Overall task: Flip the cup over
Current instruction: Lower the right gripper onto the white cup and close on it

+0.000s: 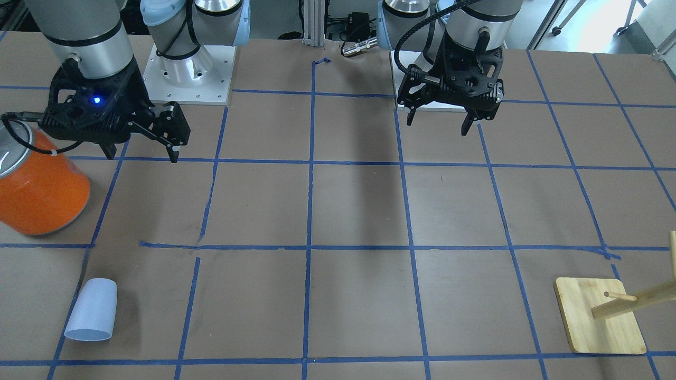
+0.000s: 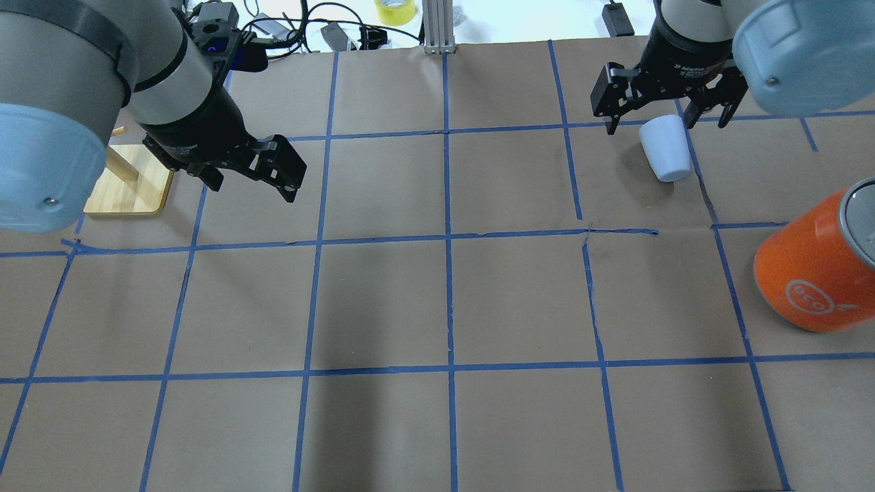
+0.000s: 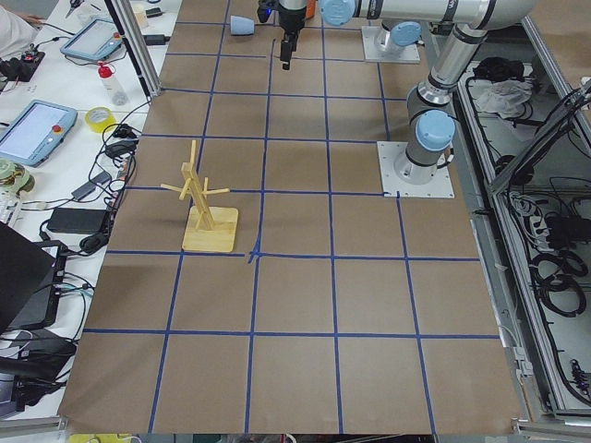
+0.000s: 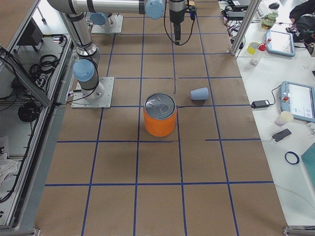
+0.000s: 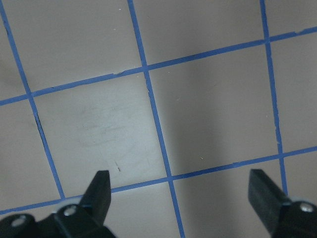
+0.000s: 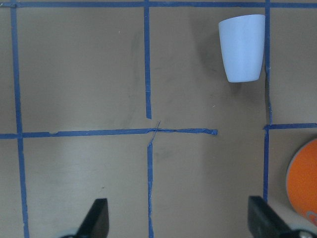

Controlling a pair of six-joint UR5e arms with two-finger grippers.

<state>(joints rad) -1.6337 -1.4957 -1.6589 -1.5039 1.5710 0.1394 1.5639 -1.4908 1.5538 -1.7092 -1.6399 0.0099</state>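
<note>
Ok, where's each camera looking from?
Front: across the table, facing the robot; left hand, right hand show.
Overhead: behind the robot, looking down; both hands.
Left side: table's left end; rack nearest.
Right side: table's right end; can nearest.
Left wrist: straight down at table; own fingertips.
Right wrist: down at cup and can, shared with overhead.

I read one mark only: "eco" in a white circle on the orange can (image 2: 810,273), off to the side of my right gripper (image 2: 667,124). The white print above that gripper is too small to read.
</note>
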